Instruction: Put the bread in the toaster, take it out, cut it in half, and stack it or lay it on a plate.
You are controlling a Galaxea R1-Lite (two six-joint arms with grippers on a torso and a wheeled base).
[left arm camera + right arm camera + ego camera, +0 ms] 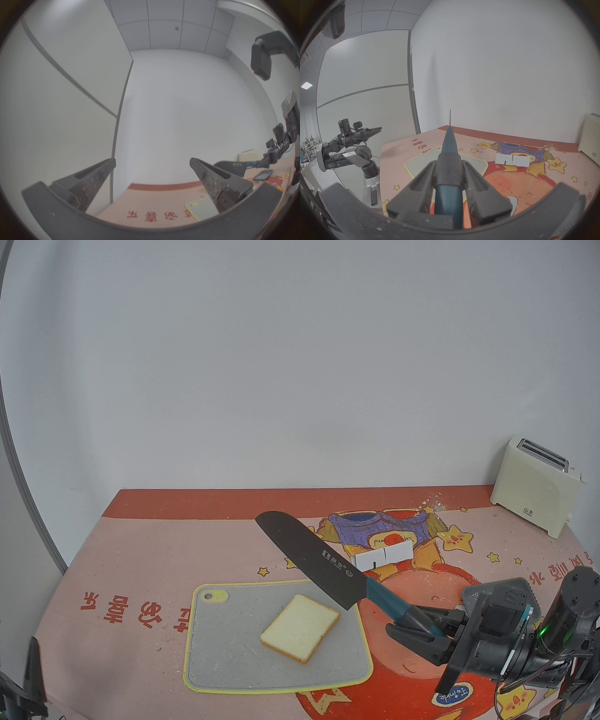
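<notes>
Bread (300, 627) lies flat and uncut on the board (231, 652) in the head view, near its right end. The right gripper (409, 624) clamps the handle of the knife (312, 559) and holds the blade raised over the board's far right corner, tip pointing away and to the left. The toaster (537, 485) stands at the table's (125, 565) far right corner, well apart from the board.

From the left wrist view, the left gripper (153, 175) hangs off the table's left side with its jaws spread wide and nothing between them. The board's corner and the knife sit beyond it.

In the right wrist view, the right gripper's two fingers (484, 193) close on the handle, the blade running straight ahead and seen edge-on above the board.

Cutting appears to be the step in hand, with the slice out of the toaster and not yet halved. The next move likely calls for bringing the blade over the middle of the slice, edge down, and pressing through to the board without pushing the bread aside.
</notes>
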